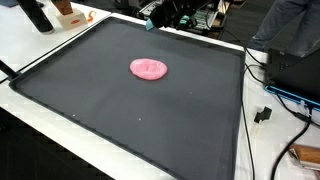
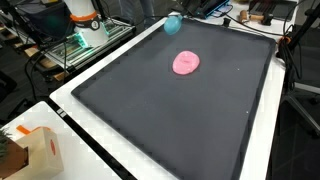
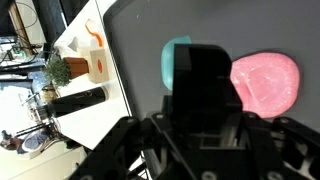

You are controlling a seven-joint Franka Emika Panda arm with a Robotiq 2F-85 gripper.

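Here a pink blob [image 1: 148, 68] lies on the black mat [image 1: 130, 115], cables [image 1: 258, 72] nearby.

We count 1 pink blob [image 1: 149, 68] and 1 teal cup [image 2: 173, 24], so 2 things: the blob lies on 1 black mat [image 1: 120, 130], the cup is in the gripper. Off the mat, on 1 white table [image 2: 90, 140], we count 1 orange-and-white box [image 2: 42, 152], 1 small potted plant [image 3: 58, 72] and 1 black cylinder [image 3: 78, 100], 3 of the things there.

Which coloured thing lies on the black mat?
The flat pink thing, well inside the mat border; the teal thing is in the gripper.
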